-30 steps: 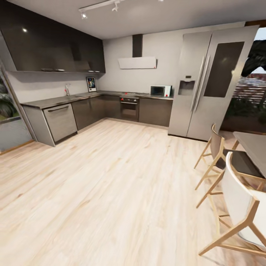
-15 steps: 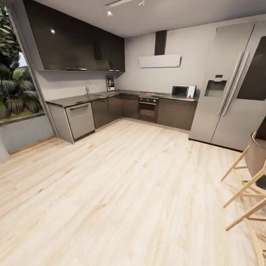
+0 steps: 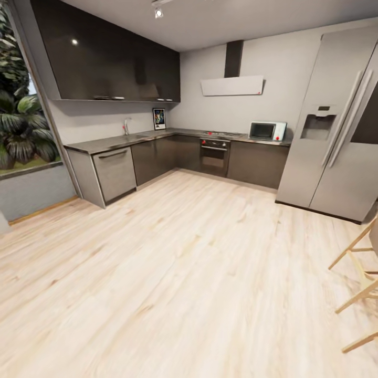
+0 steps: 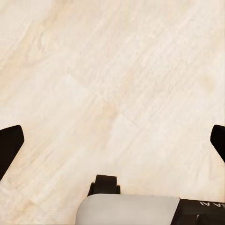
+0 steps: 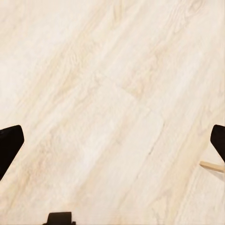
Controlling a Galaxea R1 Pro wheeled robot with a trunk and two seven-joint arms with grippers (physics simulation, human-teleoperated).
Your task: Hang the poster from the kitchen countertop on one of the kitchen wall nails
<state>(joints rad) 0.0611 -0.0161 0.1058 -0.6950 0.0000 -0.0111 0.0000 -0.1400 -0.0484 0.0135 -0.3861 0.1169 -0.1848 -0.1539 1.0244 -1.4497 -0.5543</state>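
Note:
The poster [image 3: 159, 118] stands upright at the far corner of the kitchen countertop [image 3: 113, 142], leaning against the grey wall under the dark upper cabinets. It is small and distant, across a wide stretch of wooden floor. The wall nails are too small to make out. In the left wrist view my left gripper [image 4: 112, 140] is open above bare floorboards, its dark fingertips [image 4: 9, 145] far apart. My right gripper [image 5: 112, 140] is also open over the floor, with nothing between its fingers [image 5: 8, 143].
A steel fridge [image 3: 336, 126] stands at the right. A microwave [image 3: 266, 130], oven [image 3: 213, 156] and dishwasher [image 3: 115, 173] line the counter run. Wooden chair legs [image 3: 362, 278] jut in at the right edge. A window with plants [image 3: 21, 126] is at the left.
The camera has swung left and moved closer to the kitchen. The table and most of the chairs have slid out at the right and the window has come further into view.

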